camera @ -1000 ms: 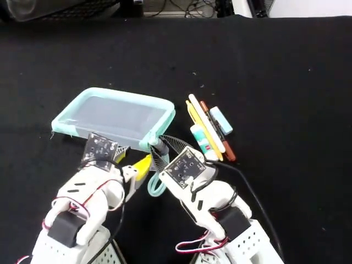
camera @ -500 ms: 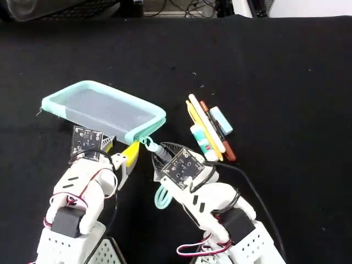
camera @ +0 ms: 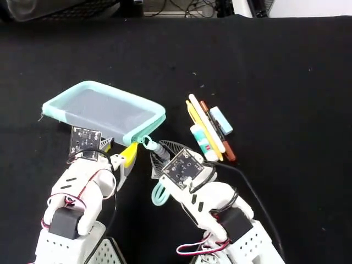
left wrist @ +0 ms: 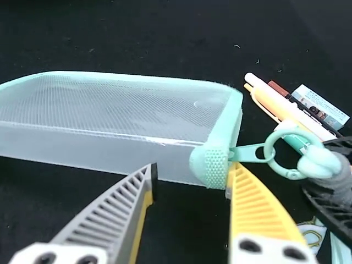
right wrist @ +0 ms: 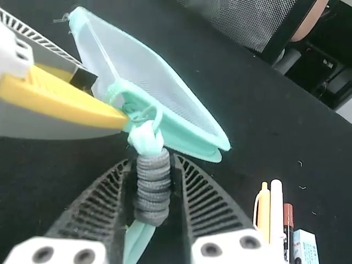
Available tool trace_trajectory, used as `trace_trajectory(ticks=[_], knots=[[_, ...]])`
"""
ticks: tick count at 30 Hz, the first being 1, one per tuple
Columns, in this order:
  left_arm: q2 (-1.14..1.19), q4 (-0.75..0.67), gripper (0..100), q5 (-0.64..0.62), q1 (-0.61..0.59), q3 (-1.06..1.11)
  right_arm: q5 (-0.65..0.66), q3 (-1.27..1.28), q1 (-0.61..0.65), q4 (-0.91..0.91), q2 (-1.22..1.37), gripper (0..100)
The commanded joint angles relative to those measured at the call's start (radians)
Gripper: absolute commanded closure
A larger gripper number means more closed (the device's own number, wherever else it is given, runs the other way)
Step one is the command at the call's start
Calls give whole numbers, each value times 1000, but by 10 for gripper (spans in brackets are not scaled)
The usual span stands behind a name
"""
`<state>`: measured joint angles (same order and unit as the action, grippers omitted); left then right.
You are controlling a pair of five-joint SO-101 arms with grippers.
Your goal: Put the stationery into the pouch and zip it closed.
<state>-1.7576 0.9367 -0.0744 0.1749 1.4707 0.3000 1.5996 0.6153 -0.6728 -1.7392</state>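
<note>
Right jaws clamp the zip pull (right wrist: 152, 184) at the pouch (camera: 102, 110) near corner. Left jaws open, straddling that corner.

Lab-type robotics bench, office room behind.
Table (camera: 286, 66) is draped in black cloth, with the left arm (camera: 82, 192) and right arm (camera: 214, 203) set side by side, servo wires left exposed. Loose cables (camera: 181, 6) are seen past the far edge. A mesh office-chair back (right wrist: 242, 22) is seen behind the table in the right wrist view.
</note>
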Motion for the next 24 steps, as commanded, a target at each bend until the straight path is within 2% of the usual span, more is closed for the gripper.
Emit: trace_trajectory(ticks=[1, 11, 15, 19, 24], knots=[[-3, 2, 775, 5, -15, -56, -5, -7, -6, 26, -7, 986], [-3, -29, 775, -6, -44, -58, -5, -2, -6, 26, -7, 986], [-3, -29, 775, -75, -42, -71, 2, -1, -6, 26, -7, 986], [-3, -29, 775, -77, -42, -74, 40, 2, -6, 26, -7, 986], [-3, 64, 775, -74, 18, -131, 41, 2, -6, 26, -5, 986]])
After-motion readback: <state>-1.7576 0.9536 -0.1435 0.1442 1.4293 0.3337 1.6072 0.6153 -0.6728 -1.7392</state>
